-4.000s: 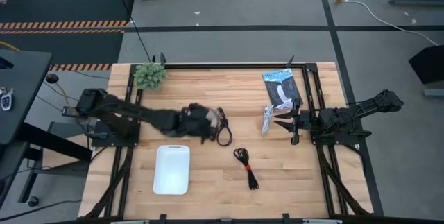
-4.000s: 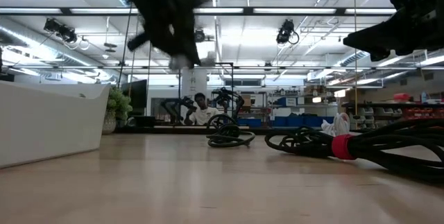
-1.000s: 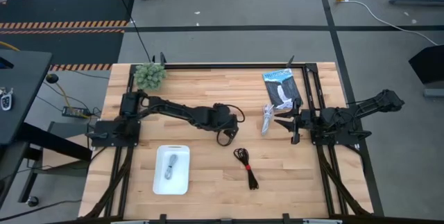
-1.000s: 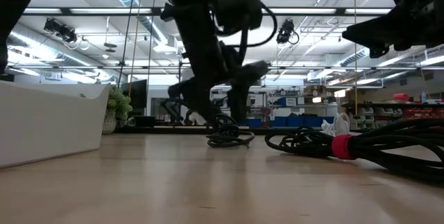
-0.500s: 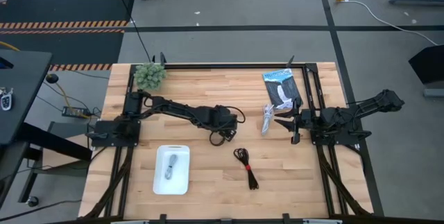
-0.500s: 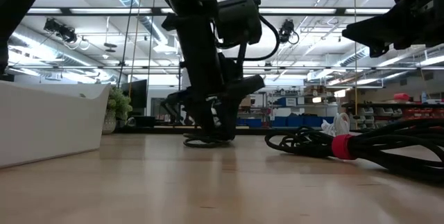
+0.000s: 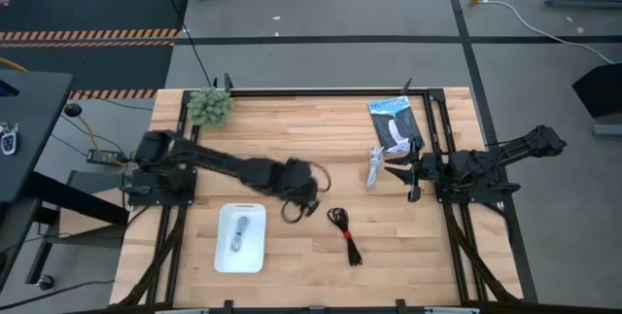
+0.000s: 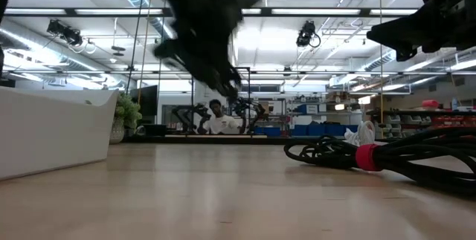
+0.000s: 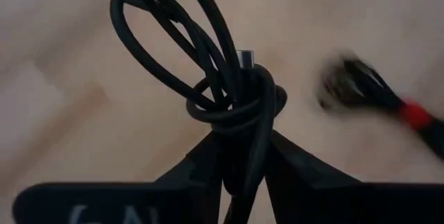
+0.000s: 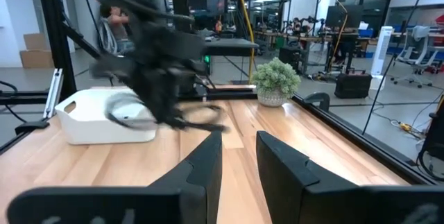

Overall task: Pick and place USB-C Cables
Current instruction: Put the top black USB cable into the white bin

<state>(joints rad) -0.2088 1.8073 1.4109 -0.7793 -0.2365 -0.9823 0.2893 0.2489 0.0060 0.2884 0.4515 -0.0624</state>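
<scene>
My left gripper (image 7: 297,197) is over the table's middle, right of the white tray (image 7: 222,252), and is shut on a black coiled USB-C cable (image 9: 208,57). A pale grey cable (image 7: 239,236) lies in the tray. A second black cable (image 7: 344,233), bound with a red tie, lies on the wood nearer the table's near edge. The white cable (image 7: 374,165) lies just left of my right gripper (image 7: 397,174), which waits open at the table's right side. My left gripper pinches the black cable between its two fingers (image 9: 291,158) at the wrapped knot in the bundle's middle (image 9: 243,113). The loops (image 9: 159,37) stick out past the fingertips. The fingers point down from above, and the cable is lifted clear of the table.
A fuzzy green tuft (image 7: 210,106) stands at the far left corner. A flat black-and-blue packet (image 7: 396,124) lies at the far right. Bare wood (image 7: 418,256) lies toward the table's near edge. In the low view a person (image 8: 216,121) sits in the room beyond.
My left gripper, down on the black cable at the table's middle, has dragged it a little toward the near left along the wood, then lifted it clear and carried it toward the tray. The right arm has kept still.
</scene>
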